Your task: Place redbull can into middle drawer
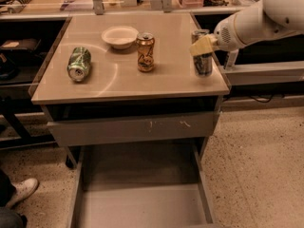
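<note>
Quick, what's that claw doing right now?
Gripper: at the redbull can on the table; closed around the can.

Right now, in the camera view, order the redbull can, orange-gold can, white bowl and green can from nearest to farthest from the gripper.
The gripper is at the right.
1. redbull can, right at it.
2. orange-gold can, centre.
3. white bowl, back.
4. green can, far left.

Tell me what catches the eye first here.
The white arm reaches in from the right, its tool at the top of the redbull can, which is upright near the table's right edge. Below, the middle drawer is pulled out. A green can lies on its side at left.
</note>
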You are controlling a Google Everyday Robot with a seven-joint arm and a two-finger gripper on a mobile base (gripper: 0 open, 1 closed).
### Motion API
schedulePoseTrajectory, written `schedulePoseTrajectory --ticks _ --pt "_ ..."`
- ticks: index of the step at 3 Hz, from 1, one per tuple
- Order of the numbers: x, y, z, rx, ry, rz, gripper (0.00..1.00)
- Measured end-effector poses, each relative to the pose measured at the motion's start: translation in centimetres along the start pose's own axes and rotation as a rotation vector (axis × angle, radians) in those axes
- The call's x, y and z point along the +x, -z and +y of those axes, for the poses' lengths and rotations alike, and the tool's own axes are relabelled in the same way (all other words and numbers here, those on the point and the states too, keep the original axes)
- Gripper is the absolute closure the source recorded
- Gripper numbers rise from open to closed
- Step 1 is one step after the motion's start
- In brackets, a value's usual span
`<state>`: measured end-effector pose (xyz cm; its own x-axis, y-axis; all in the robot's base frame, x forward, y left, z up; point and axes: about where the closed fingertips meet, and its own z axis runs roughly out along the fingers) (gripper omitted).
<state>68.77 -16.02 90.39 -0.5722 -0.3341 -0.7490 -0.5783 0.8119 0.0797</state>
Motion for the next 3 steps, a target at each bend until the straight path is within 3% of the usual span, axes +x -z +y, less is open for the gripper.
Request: schedulePoseTrajectory --ticks 2,3 --pt "6.0 7.6 3.5 0.123 -0.154 0.055 1.00" --pt "6.9 7.4 4.1 0.120 -0.161 0.073 1.00"
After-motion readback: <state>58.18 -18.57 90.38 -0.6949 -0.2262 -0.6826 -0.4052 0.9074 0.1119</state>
